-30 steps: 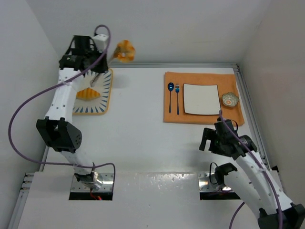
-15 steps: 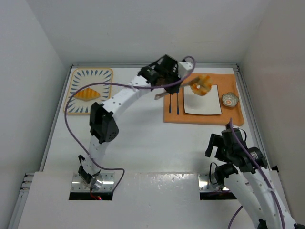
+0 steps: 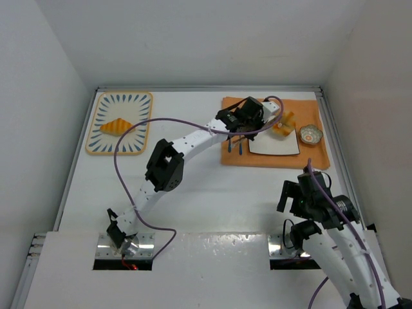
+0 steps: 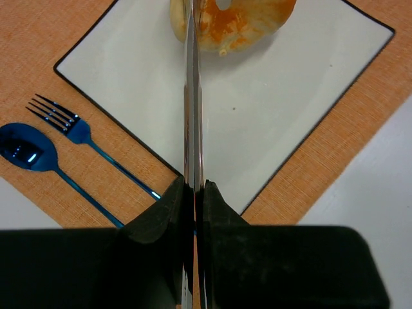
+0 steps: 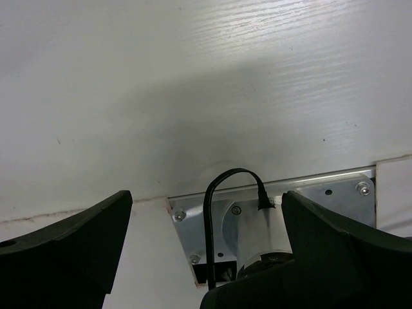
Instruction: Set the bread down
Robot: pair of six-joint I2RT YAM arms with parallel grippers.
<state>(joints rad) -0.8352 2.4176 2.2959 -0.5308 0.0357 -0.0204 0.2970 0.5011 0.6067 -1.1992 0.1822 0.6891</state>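
Note:
My left gripper (image 3: 255,116) (image 4: 194,188) is shut on a pair of thin metal tongs (image 4: 192,109). The tongs' tips pinch the round knotted bun (image 3: 281,125) (image 4: 239,20), which is low over the far right part of the white square plate (image 3: 273,143) (image 4: 277,109); I cannot tell if it touches. The croissant-like wedge (image 3: 116,126) lies on the blue-patterned tray (image 3: 140,122) at the far left. My right gripper (image 3: 290,193) (image 5: 207,212) is open and empty, near its own base.
The plate sits on an orange placemat (image 3: 277,159) with a blue spoon (image 4: 26,151) and fork (image 4: 77,129) on its left. A small patterned bowl (image 3: 311,134) stands on the mat's right. The right arm's metal base plate (image 5: 302,212) is under the right gripper.
My left arm swung from the far-left tray across to the placemat carrying the bun in the tongs, then lowered it over the plate. The right arm drew back slightly.

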